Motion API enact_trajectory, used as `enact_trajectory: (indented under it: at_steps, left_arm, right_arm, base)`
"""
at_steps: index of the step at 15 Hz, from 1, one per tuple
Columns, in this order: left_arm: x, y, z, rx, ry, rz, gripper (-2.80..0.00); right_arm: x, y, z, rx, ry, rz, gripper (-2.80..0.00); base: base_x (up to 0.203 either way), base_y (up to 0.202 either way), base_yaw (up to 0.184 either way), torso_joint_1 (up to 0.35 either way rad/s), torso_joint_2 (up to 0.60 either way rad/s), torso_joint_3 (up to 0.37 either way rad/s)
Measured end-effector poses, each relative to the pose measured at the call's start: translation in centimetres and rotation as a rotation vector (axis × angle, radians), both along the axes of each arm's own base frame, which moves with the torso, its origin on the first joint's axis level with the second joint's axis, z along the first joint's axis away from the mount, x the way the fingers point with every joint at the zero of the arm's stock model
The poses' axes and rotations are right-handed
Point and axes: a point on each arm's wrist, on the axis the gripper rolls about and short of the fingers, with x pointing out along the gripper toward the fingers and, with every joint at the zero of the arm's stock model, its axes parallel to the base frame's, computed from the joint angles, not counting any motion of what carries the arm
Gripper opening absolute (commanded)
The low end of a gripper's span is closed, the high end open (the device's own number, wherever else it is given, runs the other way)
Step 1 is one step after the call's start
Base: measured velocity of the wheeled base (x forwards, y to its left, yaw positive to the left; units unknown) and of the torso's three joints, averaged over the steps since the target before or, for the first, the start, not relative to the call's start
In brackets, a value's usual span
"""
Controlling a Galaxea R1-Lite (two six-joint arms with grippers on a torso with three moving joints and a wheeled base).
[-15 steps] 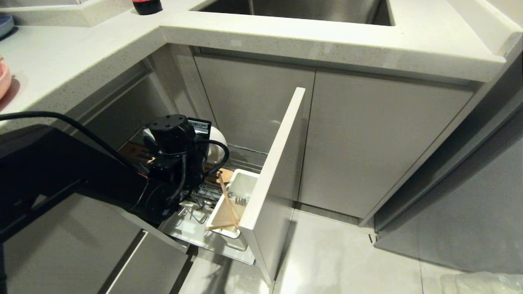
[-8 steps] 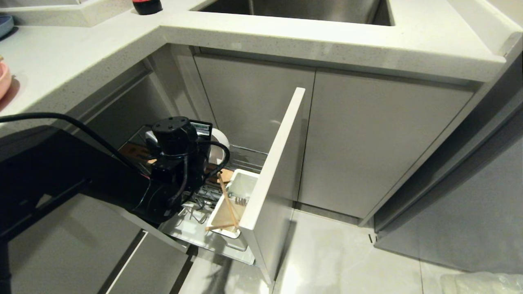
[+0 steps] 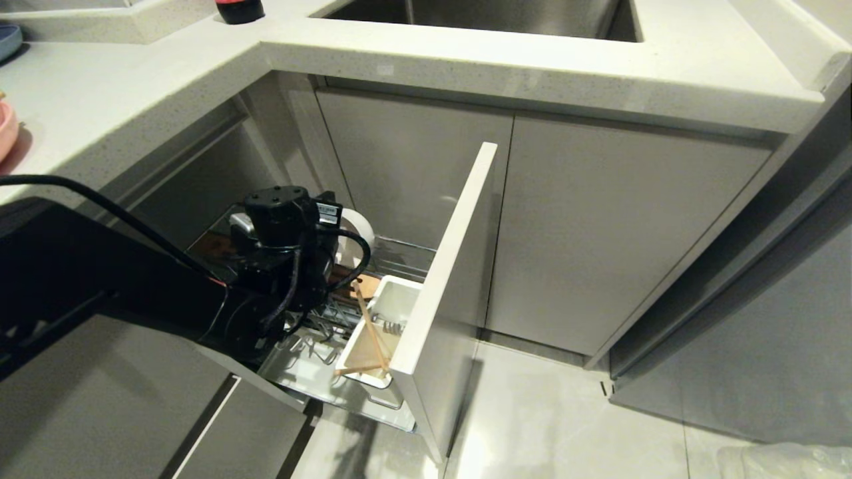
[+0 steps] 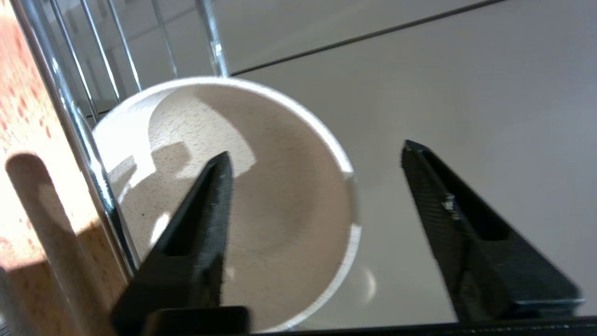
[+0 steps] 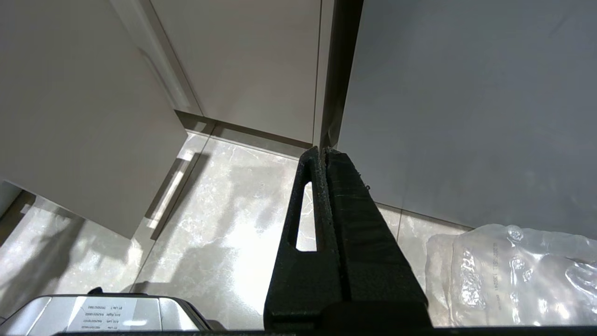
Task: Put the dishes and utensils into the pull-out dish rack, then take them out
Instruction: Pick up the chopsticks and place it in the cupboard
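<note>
You see dim cabinet fronts under a bright worktop (image 3: 466, 63); glare pools on the floor (image 5: 242, 219), and the bowl (image 4: 280, 210) carries hard gripper shadows, slightly blurred.

The pull-out dish rack (image 3: 346, 389) holds the bowl (image 4: 242, 186) and chopsticks (image 3: 369, 332).

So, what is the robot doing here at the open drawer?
The robot is loading the pull-out dish rack. Its left hand is inside the rack with its fingers spread apart, one on each side of the rim of the cream-white bowl, which stands on edge against the chrome wires. The chopsticks already lean in the white utensil cup. The right hand hangs shut, low above the floor.
</note>
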Motion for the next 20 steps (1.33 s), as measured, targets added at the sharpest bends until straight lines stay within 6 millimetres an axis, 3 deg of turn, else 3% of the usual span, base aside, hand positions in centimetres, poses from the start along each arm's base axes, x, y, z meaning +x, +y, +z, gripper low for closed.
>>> enact_trajectory:
  at_steps: [8, 9, 10, 15, 20]
  left_arm:
    - [-3.7, 1.1, 3.6, -0.01, 0.035, -0.01, 0.0]
    - [-4.3, 1.1, 4.2, -0.012, 0.034, -0.017, -1.62]
    - [-4.8, 1.1, 4.7, -0.012, 0.03, -0.025, -2.8]
    - [-7.6, 0.4, 6.3, 0.024, 0.07, -0.082, -2.8]
    - [-10.5, -1.5, 7.7, 0.333, 0.164, -0.178, -2.8]
  right_arm:
    - [0.0, 0.0, 0.0, 0.0, 0.0, 0.0, -2.8]
    - [0.0, 0.0, 0.0, 0.0, 0.0, 0.0, -2.8]
    - [0.0, 0.0, 0.0, 0.0, 0.0, 0.0, -2.8]
    - [0.0, 0.0, 0.0, 0.0, 0.0, 0.0, -2.8]
    - [0.0, 0.0, 0.0, 0.0, 0.0, 0.0, -2.8]
  base:
    - [0.0, 0.0, 0.0, 0.0, 0.0, 0.0]
    - [0.0, 0.0, 0.0, 0.0, 0.0, 0.0]
    - [0.0, 0.0, 0.0, 0.0, 0.0, 0.0]
    - [0.0, 0.0, 0.0, 0.0, 0.0, 0.0]
    - [0.0, 0.0, 0.0, 0.0, 0.0, 0.0]
